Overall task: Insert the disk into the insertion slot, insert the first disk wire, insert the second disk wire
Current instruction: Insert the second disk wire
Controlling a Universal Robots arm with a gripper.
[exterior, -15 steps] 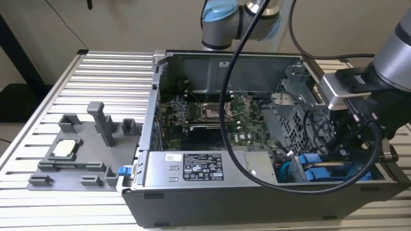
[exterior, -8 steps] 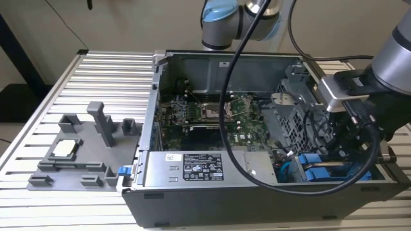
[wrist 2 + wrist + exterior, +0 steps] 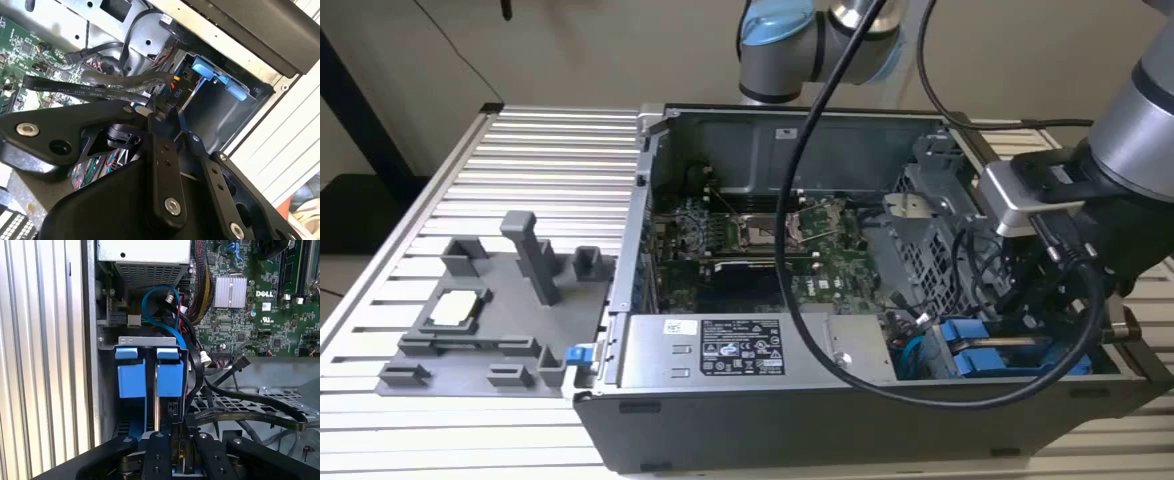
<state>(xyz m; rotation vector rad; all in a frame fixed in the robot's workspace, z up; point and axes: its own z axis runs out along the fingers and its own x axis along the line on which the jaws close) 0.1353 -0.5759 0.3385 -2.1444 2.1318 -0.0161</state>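
Since the side panel is off, you can see straight into the PC case (image 3: 630, 400) sitting on the slatted metal bench (image 3: 534, 150). The gripper (image 3: 167, 107) is down in the corner of the case at the exterior view's lower right, right at the drive bay next to the power supply (image 3: 720, 350).

In the first wrist view two blue carriers stand side by side in the bay. The disk (image 3: 170, 372) looks like the one nearer the motherboard (image 3: 260, 315), seated in its slot, with the other blue carrier (image 3: 131, 372) just beside it, though honestly I can't tell them apart for sure. A blue cable (image 3: 150, 295) loops above both.

In the second wrist view the jaws are drawn close together and seem to be pinching a small black wire plug (image 3: 176, 92) just short of the bay.

Off at the exterior view's left a grey fixture tray (image 3: 480, 330) sits on the bench, well apart from the arm.
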